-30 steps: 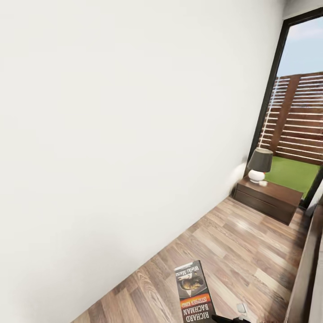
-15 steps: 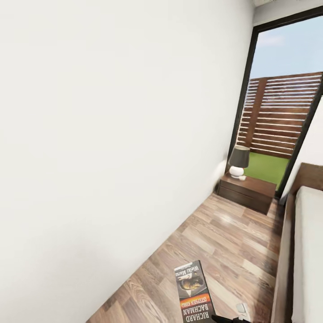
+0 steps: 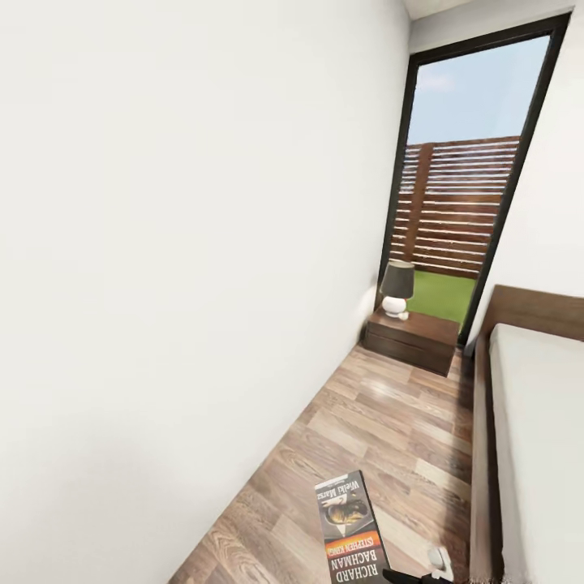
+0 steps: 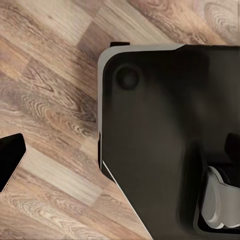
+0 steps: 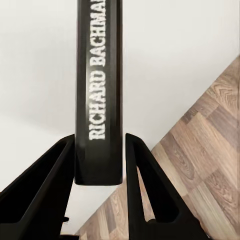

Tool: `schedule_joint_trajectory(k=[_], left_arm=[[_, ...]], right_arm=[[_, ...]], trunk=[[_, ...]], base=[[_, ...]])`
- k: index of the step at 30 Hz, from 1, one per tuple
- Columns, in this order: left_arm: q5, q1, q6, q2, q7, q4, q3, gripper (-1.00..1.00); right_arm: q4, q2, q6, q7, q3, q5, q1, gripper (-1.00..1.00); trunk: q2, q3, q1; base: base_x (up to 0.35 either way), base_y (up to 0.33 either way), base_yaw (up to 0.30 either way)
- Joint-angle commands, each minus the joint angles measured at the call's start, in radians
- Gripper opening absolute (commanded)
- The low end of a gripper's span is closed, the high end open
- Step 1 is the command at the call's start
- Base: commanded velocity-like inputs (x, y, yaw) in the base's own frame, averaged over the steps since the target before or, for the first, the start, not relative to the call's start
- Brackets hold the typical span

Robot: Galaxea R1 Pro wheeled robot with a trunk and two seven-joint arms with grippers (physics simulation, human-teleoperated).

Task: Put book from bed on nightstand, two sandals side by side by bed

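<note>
right gripper (image 5: 99,165) pinches the book (image 5: 98,90) by its spine end only; a jolt rolling toward the nightstand (image 3: 411,339) could slip it loose.

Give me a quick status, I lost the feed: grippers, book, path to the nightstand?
Right gripper shut on the book. Left gripper state unreadable. Nightstand ahead past the bed, lamp on top; floor between looks open.
</note>
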Motion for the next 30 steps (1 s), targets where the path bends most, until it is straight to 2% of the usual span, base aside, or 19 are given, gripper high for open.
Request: schedule_joint_trajectory(k=[1, 19, 25, 30], left_arm=[[0.01, 0.0, -0.003, 0.0, -0.002, 0.0, -0.008, 1.0], [0.01, 0.0, -0.003, 0.0, -0.002, 0.0, -0.008, 1.0], [0.01, 0.0, -0.003, 0.0, -0.002, 0.0, -0.008, 1.0], [0.009, 0.0, -0.003, 0.0, -0.002, 0.0, -0.008, 1.0]], right_arm=[[0.0, 0.0, 0.006, 0.005, -0.01, 0.008, -0.001, -1.0], [0.0, -0.001, 0.004, 0.01, -0.01, 0.008, -0.001, -1.0], [0.0, 0.0, 0.003, 0.011, -0.01, 0.008, -0.001, -1.0], [0.0, -0.002, 0.003, 0.011, -0.011, 0.007, 0.0, -1.0]], trunk=[[-0.001, 0.0, 0.0], [-0.001, 0.0, 0.0], [-0.001, 0.0, 0.0], [-0.001, 0.0, 0.0]], base=[[0.029, 0.02, -0.286], [0.016, 0.008, -0.286], [0.19, 0.083, -0.267], [0.258, 0.068, -0.098]])
